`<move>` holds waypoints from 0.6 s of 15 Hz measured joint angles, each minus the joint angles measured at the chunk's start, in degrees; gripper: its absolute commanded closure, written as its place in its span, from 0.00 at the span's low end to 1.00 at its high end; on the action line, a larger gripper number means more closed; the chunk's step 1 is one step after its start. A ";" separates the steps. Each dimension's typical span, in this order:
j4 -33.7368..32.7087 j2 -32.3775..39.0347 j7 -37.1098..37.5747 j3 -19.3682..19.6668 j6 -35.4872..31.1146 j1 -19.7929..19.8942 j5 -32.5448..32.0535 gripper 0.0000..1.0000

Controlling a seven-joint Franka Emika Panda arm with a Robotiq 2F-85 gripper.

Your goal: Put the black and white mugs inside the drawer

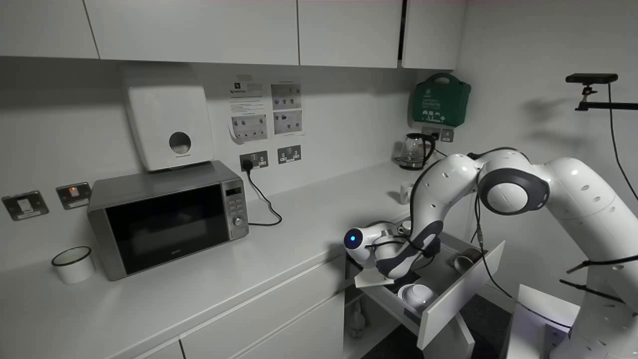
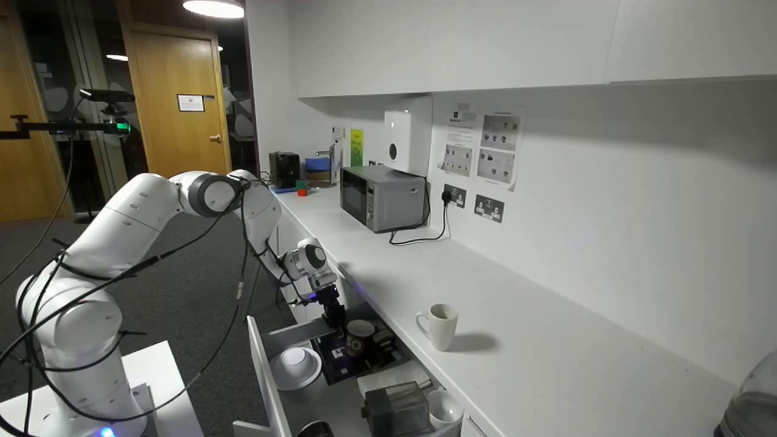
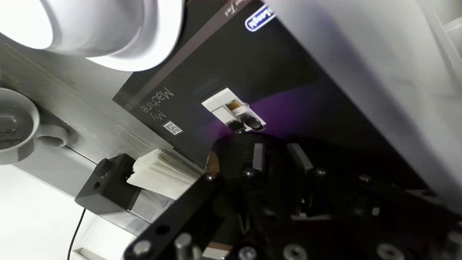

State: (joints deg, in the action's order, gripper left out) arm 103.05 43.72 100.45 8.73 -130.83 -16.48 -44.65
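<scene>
The drawer [image 1: 463, 294] stands pulled out in both exterior views. Down inside it, my gripper [image 2: 335, 321] is at the black mug [image 2: 354, 347], whose open top faces up. In the wrist view the black mug [image 3: 229, 155] is a dark round shape around my finger pads [image 3: 258, 157]; they stand close together with a dark part of it between them, so the gripper looks shut on it. Darkness hides exactly which part is gripped. The white mug [image 2: 442, 328] is upright on the worktop above the drawer; the arm partly covers the white mug [image 1: 405, 193] in an exterior view.
Inside the drawer lie a white cup on a bowl [image 2: 296, 367], a dark printed booklet [image 3: 231, 79], paper filters [image 3: 164, 173], a dark clear container [image 2: 397, 409], a grey mug [image 3: 16, 126] and a white cup [image 2: 445, 408]. The worktop edge [image 2: 388, 309] runs alongside. A microwave [image 1: 169, 214] stands farther along.
</scene>
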 measured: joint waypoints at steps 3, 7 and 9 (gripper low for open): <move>-0.42 0.24 0.00 -0.03 0.29 0.00 0.01 0.53; -0.98 0.44 -0.01 -0.03 0.56 0.01 0.01 0.35; -1.14 0.44 0.00 0.02 0.86 0.04 0.01 0.20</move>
State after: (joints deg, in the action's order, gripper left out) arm 101.91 44.16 100.45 8.74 -129.97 -16.44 -44.64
